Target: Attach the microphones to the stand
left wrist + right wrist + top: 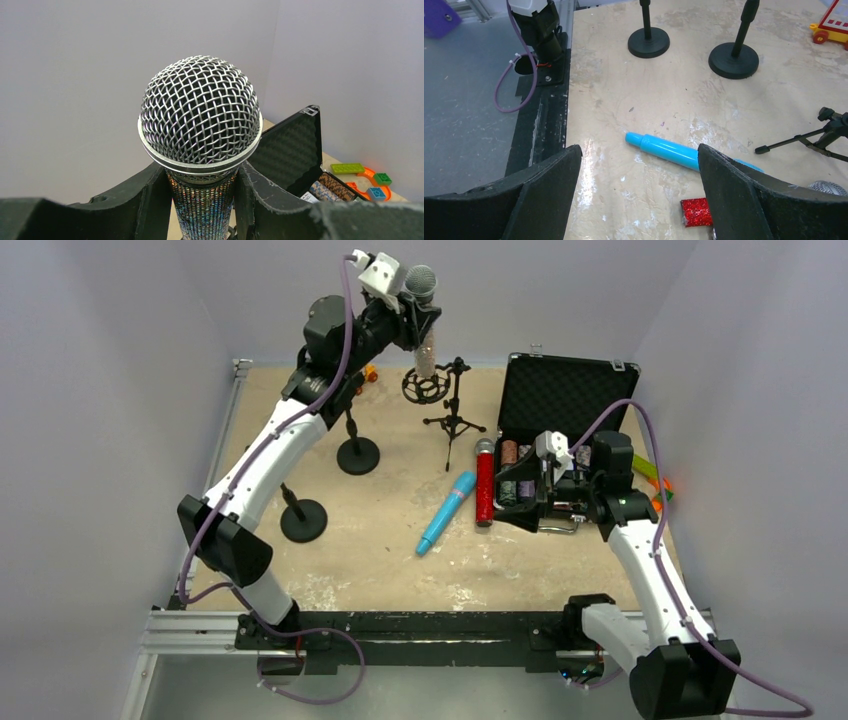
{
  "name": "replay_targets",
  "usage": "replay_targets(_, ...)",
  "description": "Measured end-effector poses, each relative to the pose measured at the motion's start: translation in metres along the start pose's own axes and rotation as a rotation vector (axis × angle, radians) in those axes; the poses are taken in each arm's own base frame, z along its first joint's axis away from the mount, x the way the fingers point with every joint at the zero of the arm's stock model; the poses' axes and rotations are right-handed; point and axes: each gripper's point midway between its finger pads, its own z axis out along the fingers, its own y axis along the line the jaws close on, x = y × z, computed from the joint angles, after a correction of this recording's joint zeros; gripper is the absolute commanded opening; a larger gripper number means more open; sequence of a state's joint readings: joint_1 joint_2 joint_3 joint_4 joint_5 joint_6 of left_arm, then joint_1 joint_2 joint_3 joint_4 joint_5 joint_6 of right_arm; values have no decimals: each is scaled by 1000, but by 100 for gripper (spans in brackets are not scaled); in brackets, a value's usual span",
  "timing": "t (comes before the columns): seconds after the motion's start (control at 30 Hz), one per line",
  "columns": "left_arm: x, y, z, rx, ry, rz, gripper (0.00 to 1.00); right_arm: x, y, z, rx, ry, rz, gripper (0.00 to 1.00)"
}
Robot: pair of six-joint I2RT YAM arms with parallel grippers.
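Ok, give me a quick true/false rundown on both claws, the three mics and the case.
1. The left claw is shut on the silver-glitter microphone. True.
2. The light blue microphone stands upright. False: it lies flat on the table.
3. The right claw grips the red-glitter microphone. False: the right claw is open and empty, and the red-glitter microphone lies on the table beside the black case.
4. The black case has its lid open. True.
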State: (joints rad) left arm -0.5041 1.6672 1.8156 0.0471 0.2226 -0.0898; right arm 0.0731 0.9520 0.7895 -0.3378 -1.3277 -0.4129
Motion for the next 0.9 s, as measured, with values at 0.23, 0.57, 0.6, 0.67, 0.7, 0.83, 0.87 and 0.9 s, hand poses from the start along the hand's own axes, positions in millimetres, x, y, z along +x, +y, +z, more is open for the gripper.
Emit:
replay_targets(0.23, 9, 6, 2, -10, 0, -9, 0, 1, -1, 0, 2, 0, -4, 90)
replay_targets(0.57, 16, 5, -2, -3, 0, -38, 0, 1, -1, 0, 2, 2, 2, 90)
replay_targets(0.6, 16, 5, -3, -3, -1, -40, 0, 1, -1, -1, 2, 2, 2, 90)
replay_targets(0.67, 16, 5, -5, -3, -4, -45, 0, 1, -2, -1, 5, 1, 2, 90)
replay_targets(0.7, 16, 4, -6, 0, -4, -49, 0, 1, -2, -1, 6, 1, 2, 90)
replay_targets(0.83, 16, 0, -10, 17, 2, -64, 0, 1, -2, -2, 3, -1, 4, 90)
replay_targets(0.87, 16, -1, -11, 19, 3, -66, 0, 1, -2, -2, 2, -1, 5, 90)
replay_targets(0.9, 17, -1, -12, 20, 4, -69, 0, 2, -2, -1, 0, -2, 7, 90)
